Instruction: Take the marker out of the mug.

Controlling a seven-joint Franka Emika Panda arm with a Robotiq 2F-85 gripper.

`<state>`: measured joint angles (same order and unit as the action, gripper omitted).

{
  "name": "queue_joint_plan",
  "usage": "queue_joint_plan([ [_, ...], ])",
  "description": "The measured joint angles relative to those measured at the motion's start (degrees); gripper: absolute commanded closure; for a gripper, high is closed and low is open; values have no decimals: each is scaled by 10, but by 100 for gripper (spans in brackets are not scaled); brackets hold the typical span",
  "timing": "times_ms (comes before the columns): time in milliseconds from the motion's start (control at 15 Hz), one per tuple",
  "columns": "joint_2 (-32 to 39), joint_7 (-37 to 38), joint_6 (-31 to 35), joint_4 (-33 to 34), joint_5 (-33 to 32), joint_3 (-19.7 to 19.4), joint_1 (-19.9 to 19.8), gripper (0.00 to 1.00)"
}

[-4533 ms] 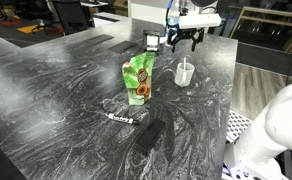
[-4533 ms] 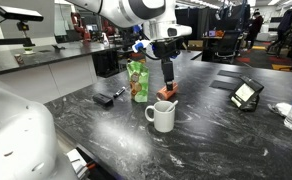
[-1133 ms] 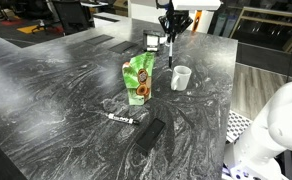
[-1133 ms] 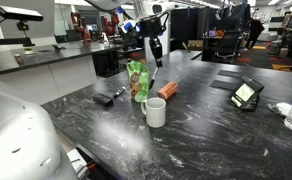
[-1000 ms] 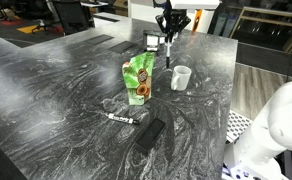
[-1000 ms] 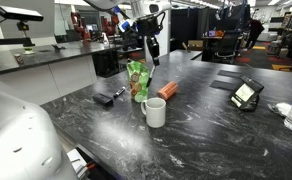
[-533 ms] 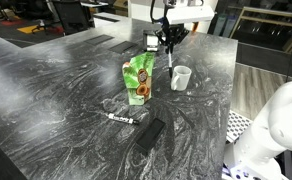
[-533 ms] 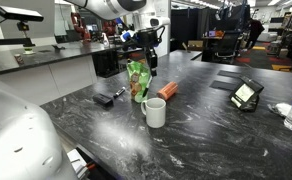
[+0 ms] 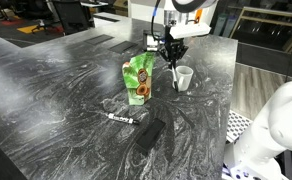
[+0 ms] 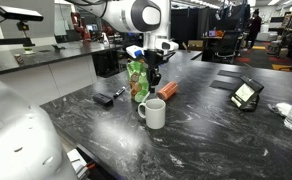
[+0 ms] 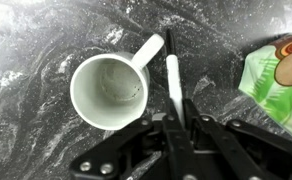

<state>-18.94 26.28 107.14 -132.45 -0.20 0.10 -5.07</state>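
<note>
slim white marker (image 11: 172, 80) out of small white mug (image 11: 78, 100), now empty | pincer (image 11: 175, 120) clenched on it, lowered beside mug

Your table (image 9: 56, 90) is a dark slab veined with grey. On it you have the mug (image 9: 184, 77) standing upright and the green snack pouch (image 9: 139, 78) upright near it. A banded black marker (image 9: 121, 118) lies flat, with a flat black object (image 9: 150, 135) just beside it. An orange-red item (image 10: 168, 91) lies beyond the mug.
</note>
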Motion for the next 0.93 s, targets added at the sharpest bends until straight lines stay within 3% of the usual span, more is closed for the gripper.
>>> queue_joint_plan([
  [267, 24, -64, -2, -3, 36, -13, 0, 97],
  [333, 28, -80, -2, -3, 47, -16, 0, 64],
  [467, 35, -115, -2, -3, 67, -20, 2, 58],
  [933, 33, -241, 5, 4, 92, -35, 7, 8],
])
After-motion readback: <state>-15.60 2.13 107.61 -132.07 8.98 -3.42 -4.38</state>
